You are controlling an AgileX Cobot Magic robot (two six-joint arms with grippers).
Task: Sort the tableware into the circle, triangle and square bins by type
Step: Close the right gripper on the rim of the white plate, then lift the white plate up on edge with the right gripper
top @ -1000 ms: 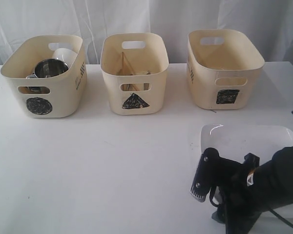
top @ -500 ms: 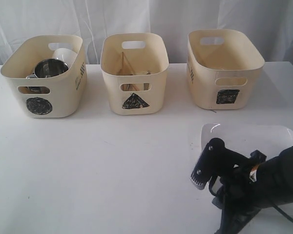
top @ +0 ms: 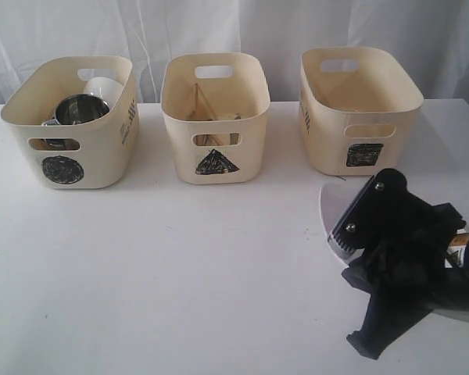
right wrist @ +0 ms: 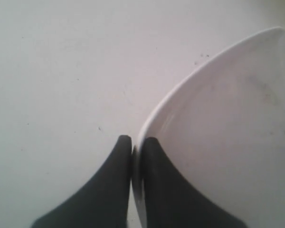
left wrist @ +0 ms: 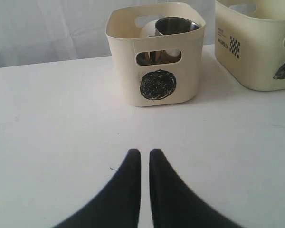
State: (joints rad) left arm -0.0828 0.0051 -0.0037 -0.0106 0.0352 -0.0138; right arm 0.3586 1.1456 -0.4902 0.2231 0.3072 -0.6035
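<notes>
My right gripper [top: 350,234] is shut on the rim of the large white plate [top: 332,205], which tilts up off the table in front of the square bin [top: 391,117]. In the right wrist view both fingers [right wrist: 154,180] pinch the plate [right wrist: 228,133] at its edge, with the gripper [right wrist: 137,142] over bare table. The circle bin [top: 102,156] holds a steel mug [top: 78,109] and a white bowl [top: 105,87]. Wooden chopsticks [top: 199,101] lean inside the triangle bin [top: 250,148]. My left gripper [left wrist: 145,153] is shut and empty, high over the table before the circle bin [left wrist: 128,71].
The three bins stand in a row at the back of the white table [top: 180,273]. White curtain hangs behind them. The triangle bin [left wrist: 256,47] sits beside the circle bin in the left wrist view. The right arm's black body covers most of the plate.
The right gripper closed on the plate's rim, then rose toward the square bin, tipping the plate up. The left gripper stayed still.
</notes>
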